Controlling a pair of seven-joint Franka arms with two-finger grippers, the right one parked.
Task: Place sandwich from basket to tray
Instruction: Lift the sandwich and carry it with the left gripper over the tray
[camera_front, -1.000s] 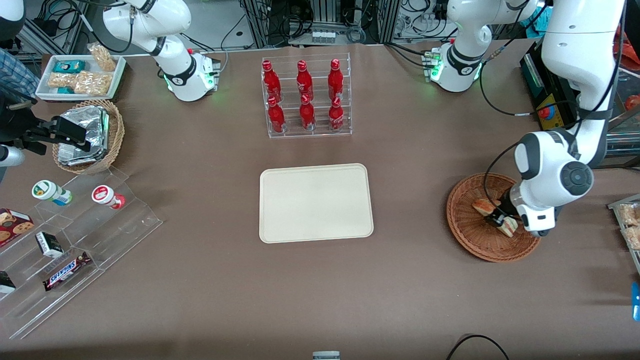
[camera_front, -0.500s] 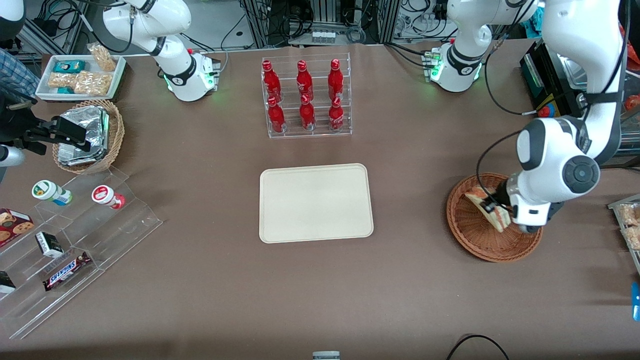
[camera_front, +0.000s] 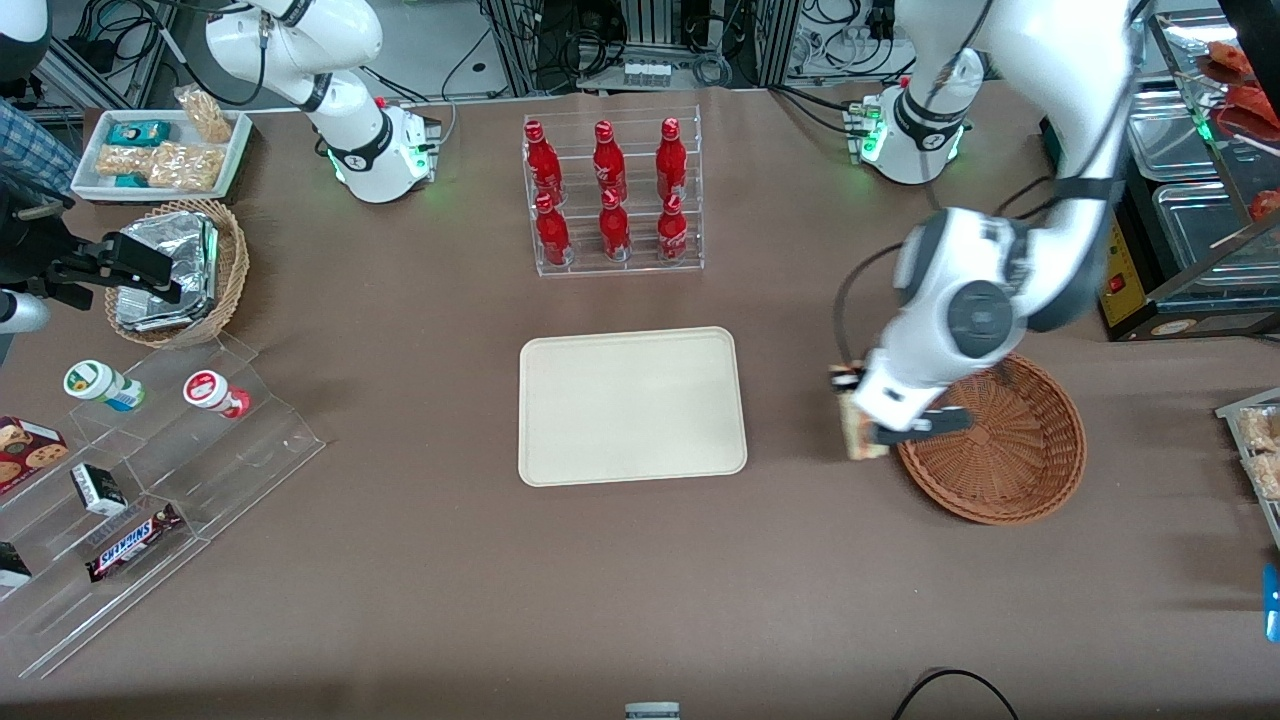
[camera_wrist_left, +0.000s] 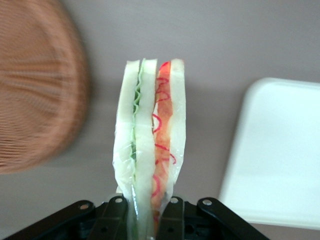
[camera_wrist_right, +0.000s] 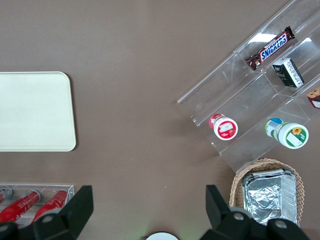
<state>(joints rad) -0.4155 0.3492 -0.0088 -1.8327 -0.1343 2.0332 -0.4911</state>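
Since the earlier frame, the hand (camera_front: 858, 425) has lifted the sandwich (camera_front: 853, 428) out of the basket (camera_front: 1010, 460) and carried it past the basket rim toward the tray (camera_front: 632, 405).

Front view: the hand hangs above the counter (camera_front: 640, 580) between basket and tray, just beside the basket rim. The sandwich stands on edge in its grip, clear of the counter. The tray lies flat, well apart from the hand.

Left wrist view: the fingers (camera_wrist_left: 116, 216) are clamped on the sandwich (camera_wrist_left: 150, 155), one on each bread face. Green and red filling layers show between pale slices under clear wrap. The basket (camera_wrist_left: 40, 90) and tray (camera_wrist_left: 275, 155) flank the sandwich.

Right wrist view: the tray (camera_wrist_right: 35, 111) lies on the counter.
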